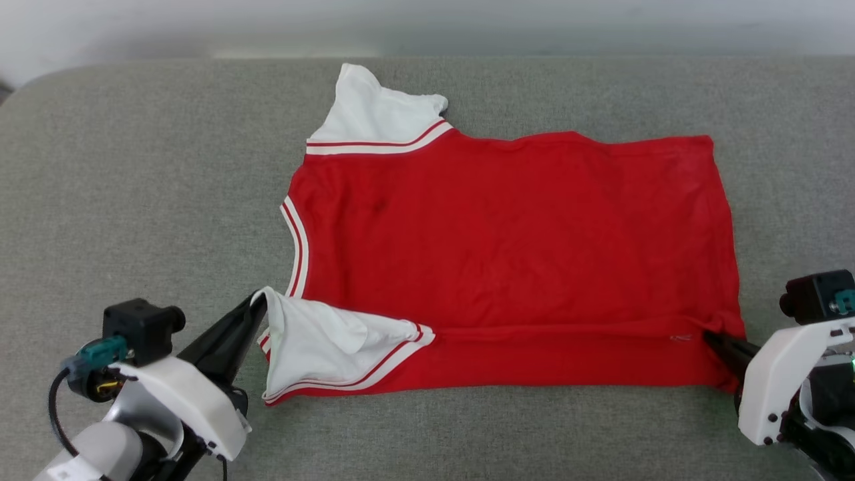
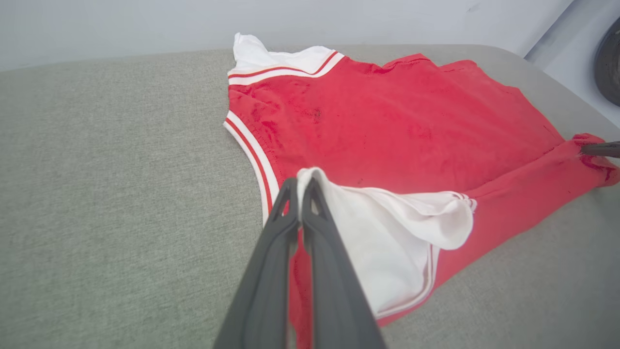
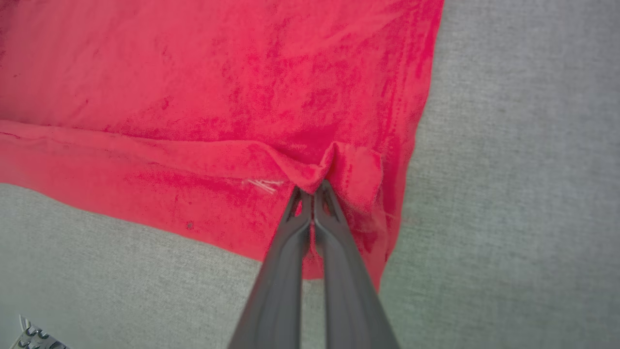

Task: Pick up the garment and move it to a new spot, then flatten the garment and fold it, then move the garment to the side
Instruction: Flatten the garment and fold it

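The garment (image 1: 507, 234) is a red jersey with white sleeves, spread flat on the grey surface with its neck to the left. Its near edge is folded over toward the middle as a red strip (image 1: 554, 357). My left gripper (image 1: 257, 302) is shut on the near white sleeve (image 1: 320, 344), pinching the cloth at its tips (image 2: 300, 183). My right gripper (image 1: 709, 336) is shut on the folded hem corner at the lower right, and red cloth bunches over its tips (image 3: 312, 186). The far sleeve (image 1: 374, 110) lies flat at the back. No numerals show on this side.
A grey fabric-covered table (image 1: 133, 200) lies under everything, with bare room to the left, right and front of the jersey. A pale wall (image 1: 427, 23) runs along the far edge. A dark round object (image 2: 609, 60) stands beyond the table's right end.
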Motion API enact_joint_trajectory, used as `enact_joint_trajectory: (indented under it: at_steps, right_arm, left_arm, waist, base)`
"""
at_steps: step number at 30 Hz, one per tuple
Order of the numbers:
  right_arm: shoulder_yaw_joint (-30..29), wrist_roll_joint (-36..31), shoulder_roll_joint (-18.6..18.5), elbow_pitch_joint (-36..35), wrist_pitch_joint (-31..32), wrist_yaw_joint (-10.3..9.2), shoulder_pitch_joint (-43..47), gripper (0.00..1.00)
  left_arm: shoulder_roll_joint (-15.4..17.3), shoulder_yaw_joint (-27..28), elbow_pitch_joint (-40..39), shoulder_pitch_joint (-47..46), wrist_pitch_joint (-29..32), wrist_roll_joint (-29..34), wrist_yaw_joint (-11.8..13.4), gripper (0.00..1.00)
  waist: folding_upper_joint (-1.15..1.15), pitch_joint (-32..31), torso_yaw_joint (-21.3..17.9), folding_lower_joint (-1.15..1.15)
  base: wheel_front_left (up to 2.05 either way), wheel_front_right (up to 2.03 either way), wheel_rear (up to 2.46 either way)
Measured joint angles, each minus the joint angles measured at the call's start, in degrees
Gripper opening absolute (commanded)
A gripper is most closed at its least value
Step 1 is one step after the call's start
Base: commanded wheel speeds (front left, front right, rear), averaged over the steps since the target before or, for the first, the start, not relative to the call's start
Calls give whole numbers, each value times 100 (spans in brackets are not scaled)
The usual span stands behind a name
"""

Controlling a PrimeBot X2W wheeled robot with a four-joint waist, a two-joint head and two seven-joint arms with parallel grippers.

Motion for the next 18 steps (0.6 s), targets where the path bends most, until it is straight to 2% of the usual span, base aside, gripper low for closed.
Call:
enact_joint_trajectory:
  at_steps: [4,12,13,14,18]
  right_arm:
    - [146,-245,-79,230,14,0,-286,0]
    - [218,-464,31,591,-145,0,-585,0]
    - [226,-506,40,622,-201,0,-591,27]
    - [237,-526,59,661,-240,0,-607,100]
    - [363,-708,75,737,-456,-1,-660,100]
  left_arm:
    - [-156,-91,413,-388,53,66,-88,0]
    - [-537,-337,1369,-977,-31,321,-204,0]
    - [-583,-348,1485,-1019,-55,344,-212,38]
    - [-636,-367,1596,-1053,-58,347,-213,100]
    - [-834,-311,2000,-1066,-163,233,-123,100]
  waist:
    - [0,206,6,0]
    - [0,381,30,0]
    - [0,375,25,0]
    - [0,366,20,0]
    - [0,269,0,0]
  base:
    - [0,0,0]
    - [0,0,0]
    - [0,0,0]
    - [0,0,0]
    - [0,0,0]
